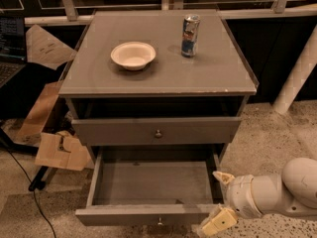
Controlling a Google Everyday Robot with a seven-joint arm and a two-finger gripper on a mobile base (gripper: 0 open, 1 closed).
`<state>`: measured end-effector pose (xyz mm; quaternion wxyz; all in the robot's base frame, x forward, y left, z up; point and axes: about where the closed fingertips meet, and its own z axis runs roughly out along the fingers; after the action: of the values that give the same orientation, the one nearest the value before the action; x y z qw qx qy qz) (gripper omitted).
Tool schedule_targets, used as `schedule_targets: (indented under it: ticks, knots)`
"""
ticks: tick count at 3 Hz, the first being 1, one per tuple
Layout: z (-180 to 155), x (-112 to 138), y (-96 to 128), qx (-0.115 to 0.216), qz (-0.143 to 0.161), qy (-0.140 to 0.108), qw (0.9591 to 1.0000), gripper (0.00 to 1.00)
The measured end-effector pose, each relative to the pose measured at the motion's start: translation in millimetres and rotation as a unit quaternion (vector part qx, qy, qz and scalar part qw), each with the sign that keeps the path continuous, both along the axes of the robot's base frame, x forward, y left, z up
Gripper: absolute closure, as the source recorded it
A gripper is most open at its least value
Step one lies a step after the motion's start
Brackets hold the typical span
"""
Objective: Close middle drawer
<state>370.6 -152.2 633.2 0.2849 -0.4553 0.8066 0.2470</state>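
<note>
The middle drawer point(148, 214) is a long shallow grey box with a low slim front panel and a small round knob point(159, 221). It is pulled far out at the bottom of the grey cabinet, and its inside looks empty. My gripper point(220, 200) is at the drawer's right front corner with its two cream fingers spread apart. One fingertip point(222, 176) is by the right side wall. The other point(218, 222) is just off the right end of the front panel. It holds nothing.
Above is a grey drawer with a taller front panel point(156, 131), slightly out. On the cabinet top point(158, 78) stand a white bowl point(132, 55) and a can point(190, 35). Cardboard pieces point(57, 150) and a cable lie on the floor at left. A white post point(297, 73) stands at right.
</note>
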Motion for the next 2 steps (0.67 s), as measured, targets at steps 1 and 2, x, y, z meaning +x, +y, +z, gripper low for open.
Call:
schedule_targets:
  ticks: [1,2]
  knots:
    - [-1.9,0.2,1.6,0.0,0.002,0.002,1.0,0.17]
    - [-1.9,0.2,1.7,0.0,0.002,0.002,1.0,0.42]
